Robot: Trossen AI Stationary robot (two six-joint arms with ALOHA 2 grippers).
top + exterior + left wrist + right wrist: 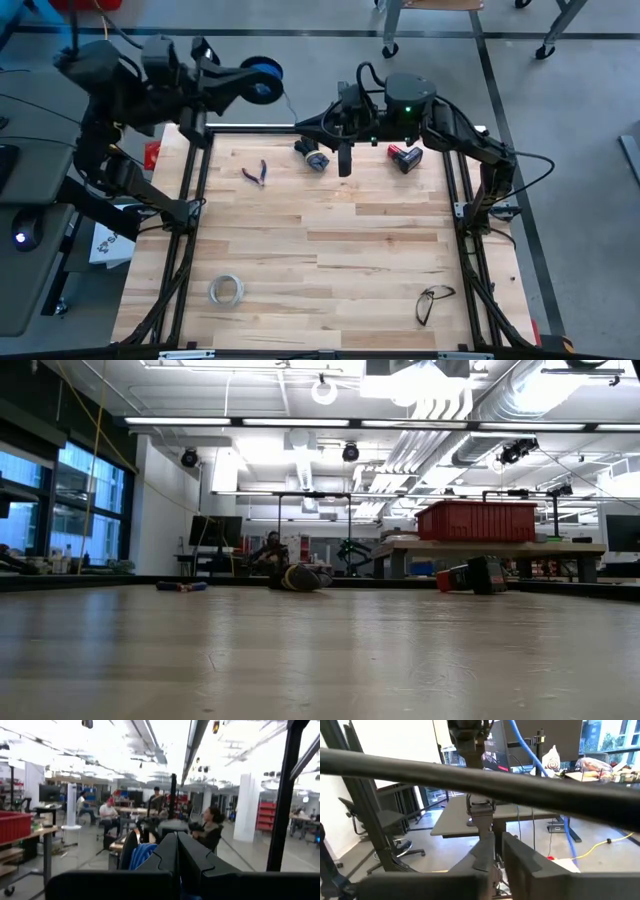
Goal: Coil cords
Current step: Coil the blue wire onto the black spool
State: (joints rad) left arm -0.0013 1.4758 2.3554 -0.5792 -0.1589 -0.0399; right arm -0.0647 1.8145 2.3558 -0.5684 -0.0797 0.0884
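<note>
No lettering, label, brand or number can be read anywhere: any marks on objects or in the room are too blurred.

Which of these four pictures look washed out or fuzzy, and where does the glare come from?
Low view: ceiling lights blow out to white, and the near table is soft. Left wrist view: blurred throughout, with bright ceiling glare; the blue spool is smeared. Right wrist view: a white wall and windows glare, and the near bar is out of focus. High view: evenly lit and sharp.
</note>
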